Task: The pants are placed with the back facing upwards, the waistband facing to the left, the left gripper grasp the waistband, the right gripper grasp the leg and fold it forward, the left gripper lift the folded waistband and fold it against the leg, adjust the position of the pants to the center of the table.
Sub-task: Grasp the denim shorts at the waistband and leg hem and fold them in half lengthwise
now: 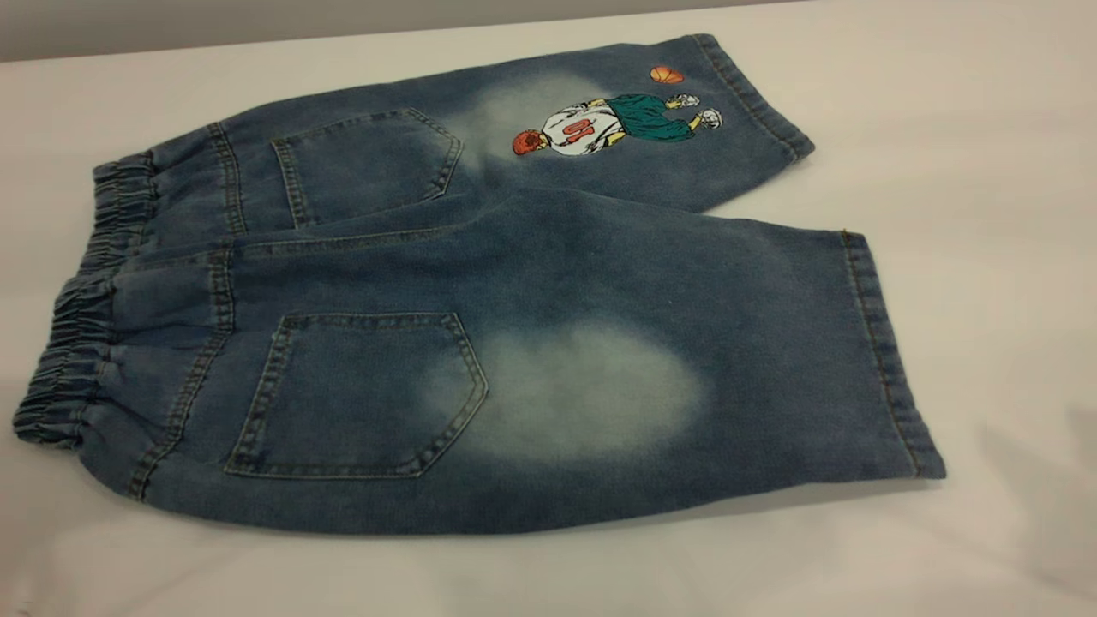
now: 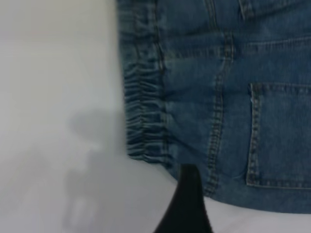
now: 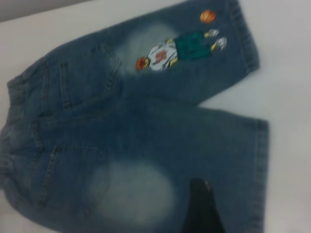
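Lying flat, back up, on the white desk (image 1: 943, 128), the denim pants (image 1: 480, 257) look soft and limp, fairly heavy. Best holds: the ruched waistband (image 1: 81, 343) and the plain leg's (image 1: 600, 386) hem. Left pincer (image 2: 187, 204) hovers near the waistband, right pincer (image 3: 201, 208) over the leg; I cannot tell either's opening.

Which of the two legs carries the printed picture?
The far leg, with the basketball player. The near leg has only a pale faded oval.

each wrist view shows one plain matte black tool (image 2: 186, 204) tip (image 3: 201, 208).
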Controlling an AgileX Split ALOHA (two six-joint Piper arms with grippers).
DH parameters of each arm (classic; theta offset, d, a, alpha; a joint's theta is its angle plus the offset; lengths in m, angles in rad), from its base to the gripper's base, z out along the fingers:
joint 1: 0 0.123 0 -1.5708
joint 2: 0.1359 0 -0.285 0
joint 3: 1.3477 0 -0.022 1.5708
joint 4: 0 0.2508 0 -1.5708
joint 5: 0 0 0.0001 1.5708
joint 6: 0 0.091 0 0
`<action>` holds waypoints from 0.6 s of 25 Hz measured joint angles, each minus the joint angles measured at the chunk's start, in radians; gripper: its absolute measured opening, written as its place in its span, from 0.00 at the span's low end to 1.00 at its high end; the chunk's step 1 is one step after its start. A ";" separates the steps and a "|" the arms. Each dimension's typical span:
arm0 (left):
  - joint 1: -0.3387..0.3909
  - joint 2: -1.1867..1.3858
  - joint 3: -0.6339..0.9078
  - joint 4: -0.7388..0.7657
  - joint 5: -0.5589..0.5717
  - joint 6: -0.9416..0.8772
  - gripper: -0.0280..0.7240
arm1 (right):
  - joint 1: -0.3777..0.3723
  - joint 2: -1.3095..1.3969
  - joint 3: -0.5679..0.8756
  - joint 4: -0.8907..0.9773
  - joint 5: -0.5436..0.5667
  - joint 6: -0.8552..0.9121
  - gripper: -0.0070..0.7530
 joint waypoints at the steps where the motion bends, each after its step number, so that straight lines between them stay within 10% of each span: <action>1: 0.000 0.023 0.000 -0.011 -0.012 0.000 0.78 | 0.000 0.029 0.000 0.025 0.000 -0.019 0.57; 15: 0.002 0.346 0.000 0.062 -0.074 -0.094 0.78 | 0.076 0.329 0.028 0.280 -0.082 -0.210 0.57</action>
